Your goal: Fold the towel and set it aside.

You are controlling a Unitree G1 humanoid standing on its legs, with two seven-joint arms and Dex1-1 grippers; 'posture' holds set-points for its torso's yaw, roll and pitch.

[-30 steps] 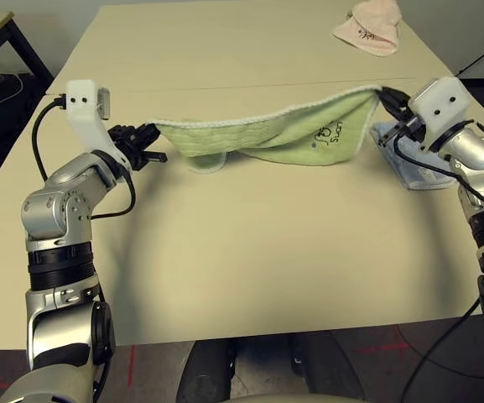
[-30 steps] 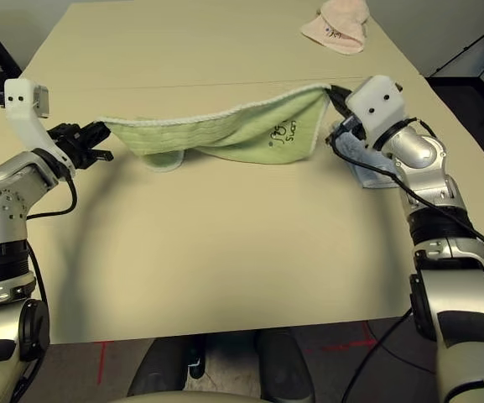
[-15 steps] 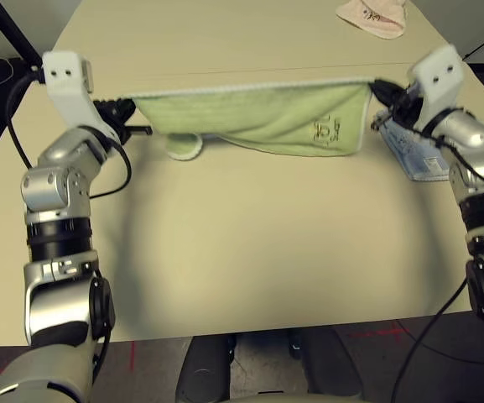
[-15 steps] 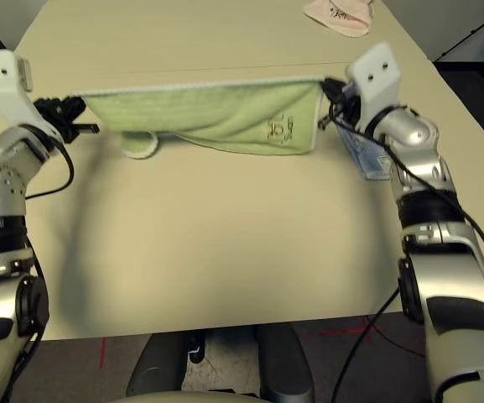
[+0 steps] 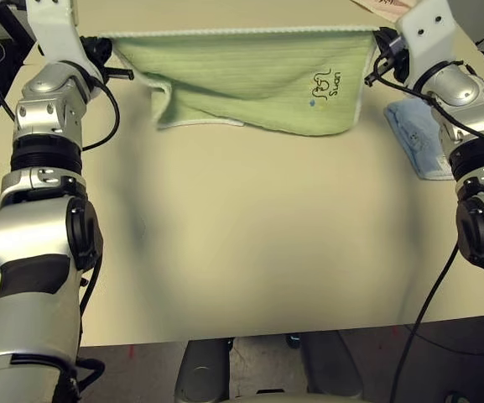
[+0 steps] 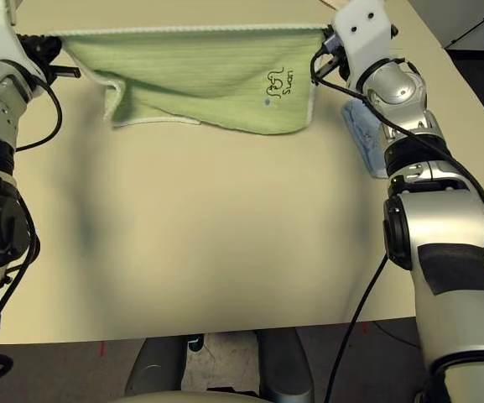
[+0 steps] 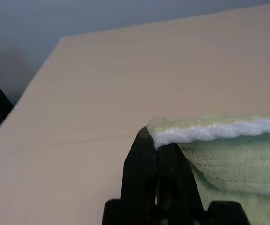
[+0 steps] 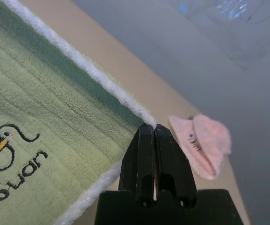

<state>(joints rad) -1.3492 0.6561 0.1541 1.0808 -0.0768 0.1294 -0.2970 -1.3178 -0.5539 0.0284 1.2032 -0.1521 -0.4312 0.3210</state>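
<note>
The light green towel (image 5: 250,75) hangs stretched between my two grippers above the far half of the table, its white-corded top edge pulled straight. A dark embroidered mark (image 5: 325,84) shows near its right side, and its lower left part is folded under in a loose flap. My left gripper (image 5: 107,52) is shut on the towel's top left corner, with the white cord (image 7: 209,131) pinched at its fingertips. At the top right corner, my right gripper (image 8: 153,129) is shut on the edging.
A light blue folded towel (image 5: 418,138) lies on the table below my right gripper. A pink cloth (image 8: 202,143) lies farther back on the right. Bare tan table (image 5: 250,235) stretches from the hanging towel to the front edge.
Both grippers have raised the towel's corners and drawn them apart. The sagging top edge is now straight and more of the cloth hangs open. The camera view has also shifted.
</note>
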